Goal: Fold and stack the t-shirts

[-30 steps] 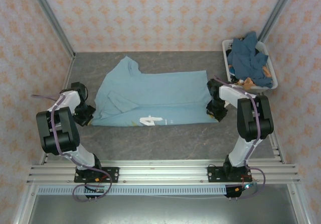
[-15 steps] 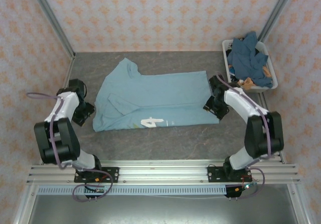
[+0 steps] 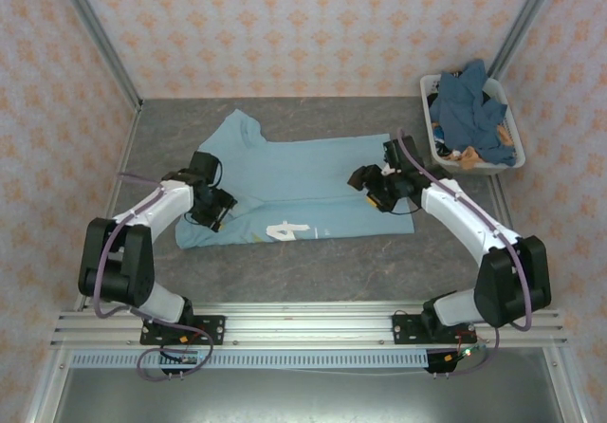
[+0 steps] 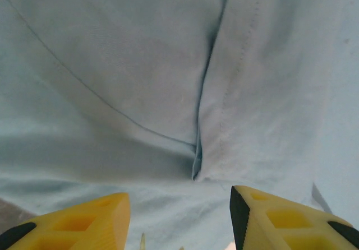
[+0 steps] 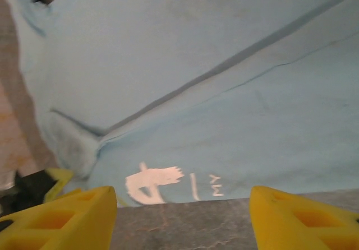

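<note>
1. Table [image 3: 285,262]: grey, stone-patterned surface that carries all the items.

2. Light sky-blue t-shirt [image 3: 303,172]: lies flat at the centre of the table, folded over on itself. Its long axis runs from 9 o'clock to 3 o'clock in the top view. One sleeve corner points toward 11 o'clock. The straight short edge faces 3 o'clock. A white print [image 3: 285,229] sits at the 6 o'clock edge.

3. White plastic basket [image 3: 517,140]: at 2 o'clock on the table, well apart from the flat t-shirt. It holds a heap of dark blue t-shirts [image 3: 465,110].

4. Left hand [image 3: 216,207]: over the 9 o'clock end of the sky-blue t-shirt. The wrist view shows its yellow fingers [image 4: 73,222] parted over a crease in the cloth, with nothing gripped.

5. Right hand [image 3: 365,180]: over the 3 o'clock part of the same t-shirt, aimed toward 9 o'clock. Its fingers [image 5: 61,216] stand wide apart and hold nothing.
</note>
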Motion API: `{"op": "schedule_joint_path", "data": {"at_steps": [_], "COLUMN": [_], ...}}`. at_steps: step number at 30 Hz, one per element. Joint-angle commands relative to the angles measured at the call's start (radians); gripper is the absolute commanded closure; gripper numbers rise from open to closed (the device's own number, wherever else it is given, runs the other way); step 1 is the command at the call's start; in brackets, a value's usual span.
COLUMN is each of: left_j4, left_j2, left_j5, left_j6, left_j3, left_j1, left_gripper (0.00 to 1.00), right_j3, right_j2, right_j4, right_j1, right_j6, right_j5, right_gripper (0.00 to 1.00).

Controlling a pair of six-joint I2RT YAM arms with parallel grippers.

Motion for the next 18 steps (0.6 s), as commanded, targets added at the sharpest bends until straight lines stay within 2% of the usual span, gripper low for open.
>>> {"op": "schedule_joint_path", "data": {"at_steps": [1,6,10,14,17,18], "left_j4": [0.095,0.127,0.119,0.114,0.091,0.081], "left_j2": [0.026,0.054,0.085,0.093,0.099,0.099], "left_j5": [0.03,0.019,0.012,0.001,-0.011,-0.02], "left_j6": [-0.062,-0.084,-0.074,-0.064,-0.044,-0.035], "left_j3": [-0.019,-0.01,0.01,0.019,0.046,0.058], "left_j1": [-0.01,-0.028,-0.038,-0.042,-0.042,-0.044], "left_gripper": [0.51,0.56,0.64,0.8,0.97,1.0], "right_j3": [-0.005,-0.032,-0.035,-0.035,-0.037,-0.037], "right_j2": [0.013,0.006,0.002,0.002,-0.001,-0.002], "right_j4": [0.094,0.114,0.106,0.099,0.097,0.096], "right_j1": [0.021,0.022,0.021,0.022,0.021,0.021], "right_j6": [0.035,0.059,0.057,0.058,0.063,0.065], "right_j5": [-0.091,-0.086,-0.081,-0.075,-0.064,-0.062], "right_gripper": [0.36,0.36,0.36,0.36,0.37,0.37]}}
